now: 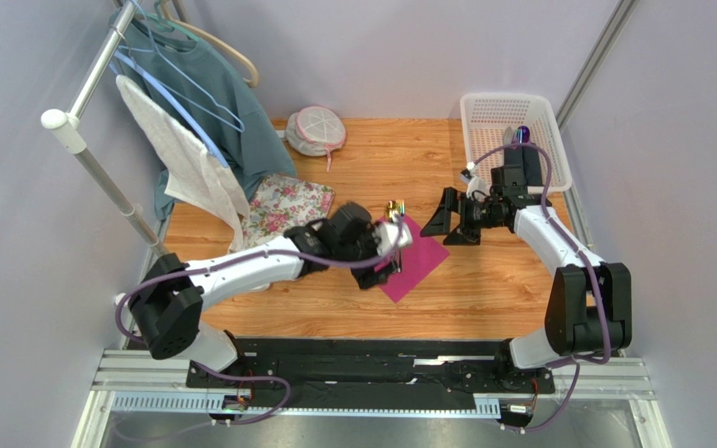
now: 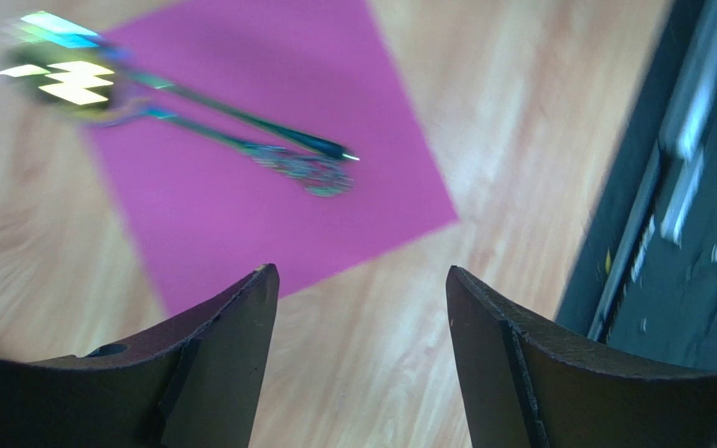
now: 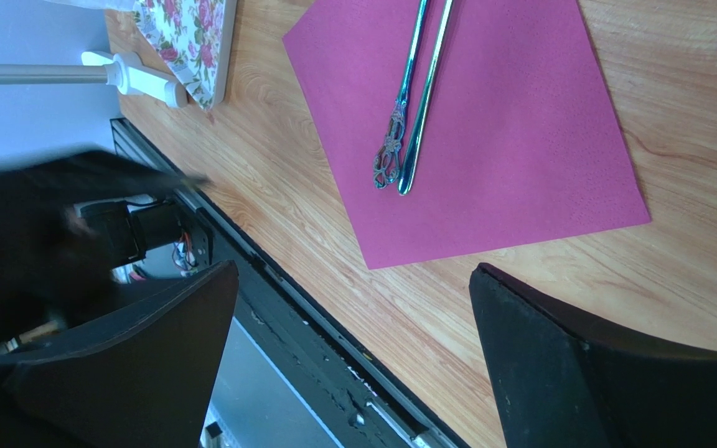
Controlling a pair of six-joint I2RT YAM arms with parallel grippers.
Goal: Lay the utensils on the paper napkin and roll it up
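The magenta paper napkin (image 1: 416, 259) lies flat on the wooden table like a diamond. It also shows in both wrist views (image 2: 269, 168) (image 3: 521, 140). Two shiny utensils (image 2: 241, 131) (image 3: 411, 103) lie side by side on it. Their handles end near its middle, and their gold heads (image 1: 395, 207) stick out past its far corner. My left gripper (image 1: 383, 266) (image 2: 360, 280) hovers over the napkin's near left edge, open, with only bare wood between its fingers. My right gripper (image 1: 448, 227) (image 3: 348, 280) hangs just right of the napkin, open and holding nothing.
A floral cloth (image 1: 287, 205) (image 3: 194, 37) lies left of the napkin. Behind it stands a rack with a teal shirt and a white towel (image 1: 194, 168). A white basket (image 1: 512, 121) holding a purple-tipped item sits back right. A mesh pouch (image 1: 315, 131) lies at the back.
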